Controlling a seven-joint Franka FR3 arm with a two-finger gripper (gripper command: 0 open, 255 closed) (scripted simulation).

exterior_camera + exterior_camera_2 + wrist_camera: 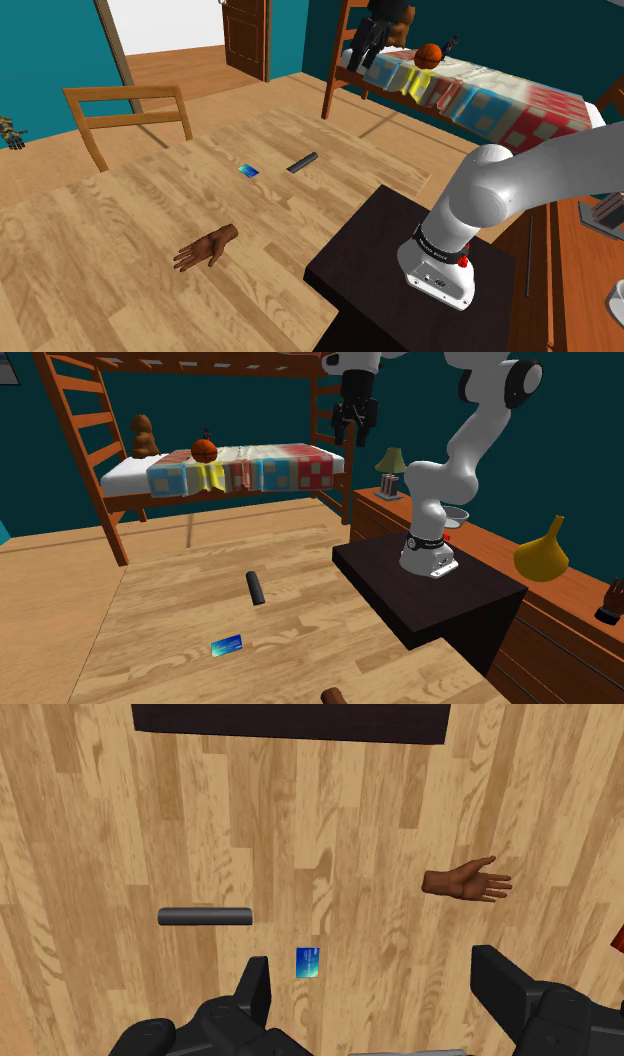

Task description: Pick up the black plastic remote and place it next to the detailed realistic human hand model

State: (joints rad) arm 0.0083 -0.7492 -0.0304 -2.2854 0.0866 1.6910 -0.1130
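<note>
On the desk (120, 230), the dark remote (205, 916) looks light and stiff, best taken across its narrow middle by the pincer (372, 966), which is spread wide.

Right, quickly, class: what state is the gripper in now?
Gripper: open, fingers apart, holding nothing.

The gripper (380, 994) spreads its black fingers wide over a wooden table (100, 824), where a small blue card (308, 962) lies just beside one fingertip, a dark remote (205, 916) near the card, and a brown hand model (468, 882) well apart from the remote.
</note>
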